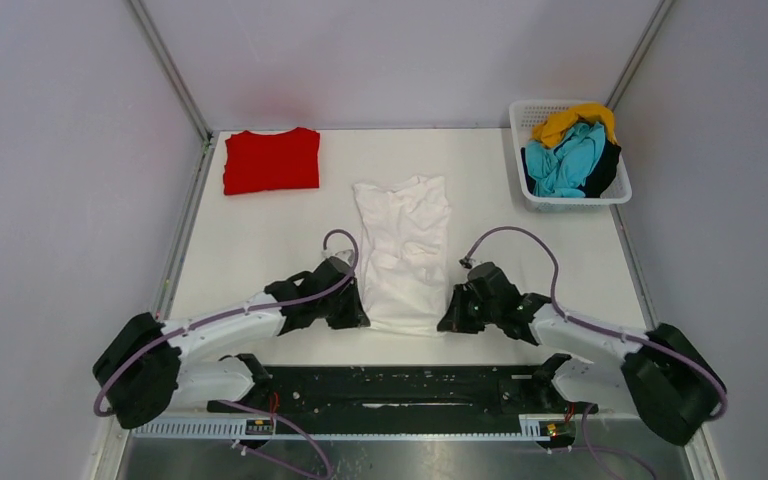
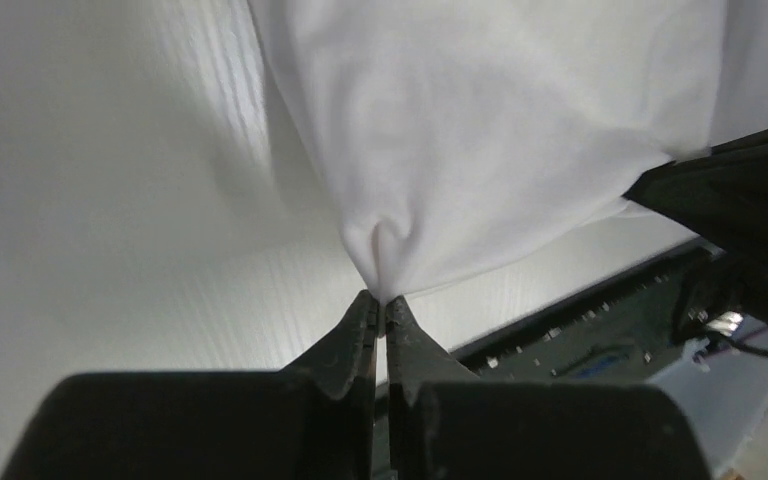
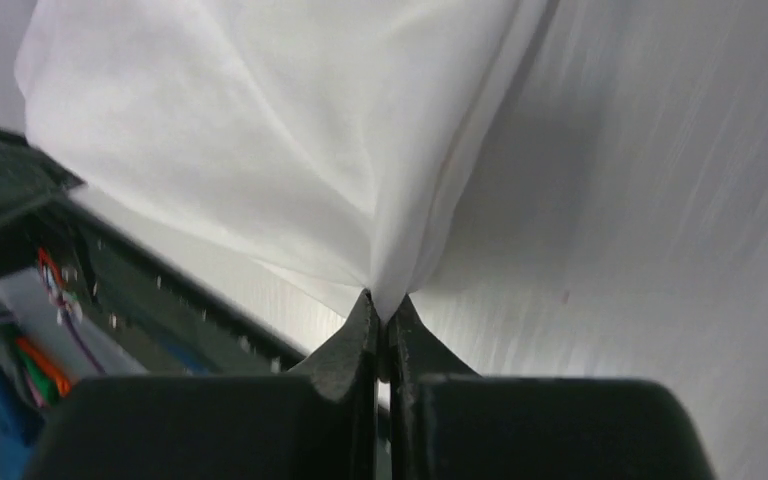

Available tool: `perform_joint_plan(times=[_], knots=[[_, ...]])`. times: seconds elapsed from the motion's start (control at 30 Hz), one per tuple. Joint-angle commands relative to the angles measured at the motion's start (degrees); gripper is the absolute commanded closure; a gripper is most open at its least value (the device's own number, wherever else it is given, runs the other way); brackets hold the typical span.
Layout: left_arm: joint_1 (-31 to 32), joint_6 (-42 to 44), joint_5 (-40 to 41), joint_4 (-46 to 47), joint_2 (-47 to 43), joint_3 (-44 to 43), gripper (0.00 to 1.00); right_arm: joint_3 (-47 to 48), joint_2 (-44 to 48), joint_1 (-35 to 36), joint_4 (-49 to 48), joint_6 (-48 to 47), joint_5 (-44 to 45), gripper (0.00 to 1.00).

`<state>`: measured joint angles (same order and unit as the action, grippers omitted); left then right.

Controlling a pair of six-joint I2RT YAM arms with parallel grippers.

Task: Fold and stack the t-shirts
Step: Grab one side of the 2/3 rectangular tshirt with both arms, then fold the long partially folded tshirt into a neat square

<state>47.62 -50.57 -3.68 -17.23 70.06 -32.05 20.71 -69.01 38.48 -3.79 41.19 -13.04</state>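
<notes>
White t-shirt (image 1: pixel 402 250) lay lengthwise mid-desk, hem toward the near edge, wrinkled. Left hand (image 2: pixel 384 300) was pressed together, pinching the hem's left corner; right hand (image 3: pixel 384 298) likewise pinched the right corner. Both bites looked shallow, just cloth tips, so a corner could likely slip out on a lift or drag. Uneven travel of the two arms would probably skew the fold, and wrinkles could get folded in. Red t-shirt (image 1: pixel 271 160) sat folded at the far left corner; remaining t-shirts (image 1: pixel 570 155) were heaped in the basket (image 1: pixel 575 202) at the far right corner.
</notes>
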Motion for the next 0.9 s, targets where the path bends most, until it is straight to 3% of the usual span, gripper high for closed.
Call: perform_joint_plan(times=[0.0,0.13,0.3,0.43,0.53,0.87], knots=[[2.6,-0.9,1.3,-8.0,-11.8,0.3,1.00,1.7,14.2,4.4,23.1,-0.9,-2.5,1.00],[4.0,-0.8,0.7,-13.6,-22.5,-1.5,1.00,3.7,27.0,4.8,32.7,1.4,-9.6,1.00],[3.9,1.2,5.7,-14.0,-25.8,-7.7,1.00,9.7,32.6,4.7,34.2,1.3,-5.7,1.00],[2.8,4.4,13.0,-14.0,-21.0,-16.4,1.00,15.1,29.5,4.5,33.9,-0.5,2.1,1.00],[-1.8,7.5,12.9,-12.5,-15.5,-21.3,1.00,18.9,25.6,2.6,33.1,-2.0,7.0,1.00],[-14.1,14.4,8.9,-8.3,7.8,-38.0,1.00,24.2,11.4,-13.4,25.3,-4.0,-1.5,1.00]])
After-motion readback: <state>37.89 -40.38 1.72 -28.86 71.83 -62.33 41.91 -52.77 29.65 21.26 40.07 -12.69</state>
